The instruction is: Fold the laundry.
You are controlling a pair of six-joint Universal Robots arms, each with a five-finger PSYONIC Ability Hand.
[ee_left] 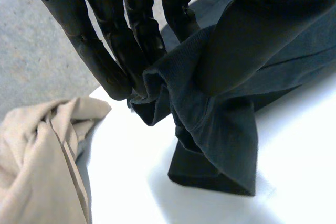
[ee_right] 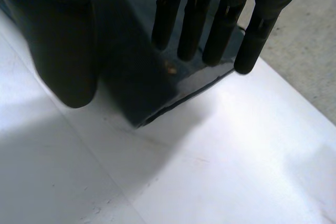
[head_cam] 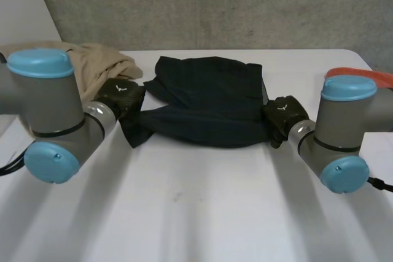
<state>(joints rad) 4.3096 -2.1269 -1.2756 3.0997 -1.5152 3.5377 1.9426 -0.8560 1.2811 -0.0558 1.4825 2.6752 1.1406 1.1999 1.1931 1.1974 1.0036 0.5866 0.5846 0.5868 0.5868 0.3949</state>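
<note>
Grey arms [head_cam: 58, 99], light-blue caps [head_cam: 40, 62], black fingers [ee_left: 100, 51]

We keep our left arm [head_cam: 56, 111] and right arm [head_cam: 342, 136] low, elbows bent inward. Our left hand [ee_left: 107, 51] pinches the dark cloth [head_cam: 209, 105] between straight fingers and thumb; our right hand [head_cam: 284, 115] likewise, opposite end.

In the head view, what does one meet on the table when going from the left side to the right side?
beige cloth → left hand → dark garment → right hand → red object
</note>
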